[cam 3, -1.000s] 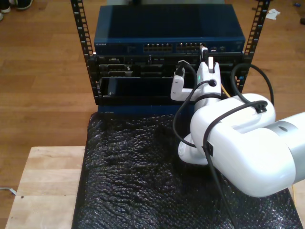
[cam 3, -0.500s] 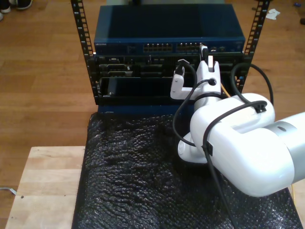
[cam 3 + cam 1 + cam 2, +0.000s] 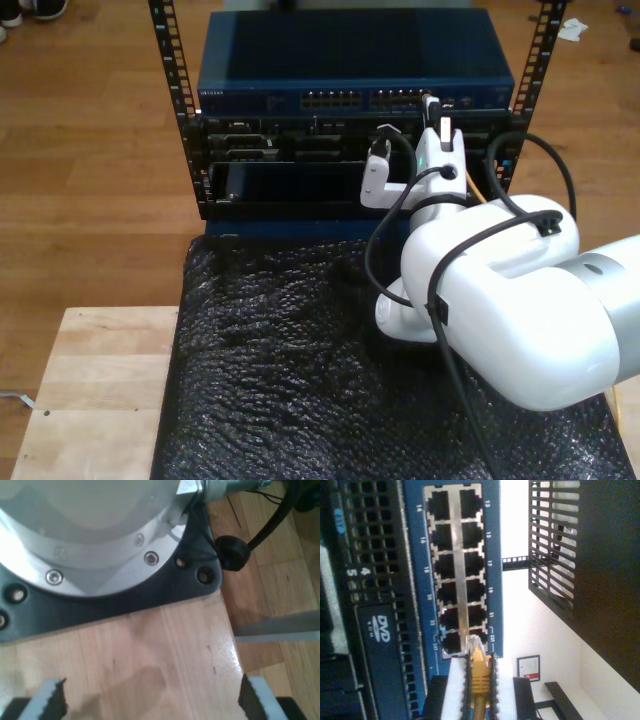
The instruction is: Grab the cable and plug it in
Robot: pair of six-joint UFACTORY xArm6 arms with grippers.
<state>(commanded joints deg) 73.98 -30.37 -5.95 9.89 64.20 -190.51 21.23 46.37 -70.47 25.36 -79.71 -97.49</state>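
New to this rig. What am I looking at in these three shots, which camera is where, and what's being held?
The exterior view looks from off the arms at a white robot arm reaching over a black bubble-wrap sheet toward a rack. In that rack sits a blue network switch.

The second wrist view rides on that arm's gripper. My second gripper is shut on the cable, a yellow-orange network lead. Its clear plug sits at the end of the switch's port block, and I cannot tell whether it is seated yet.

The first wrist view rides on the other arm. My first gripper is open, holding nothing, over a wooden table beside a round metal arm base.
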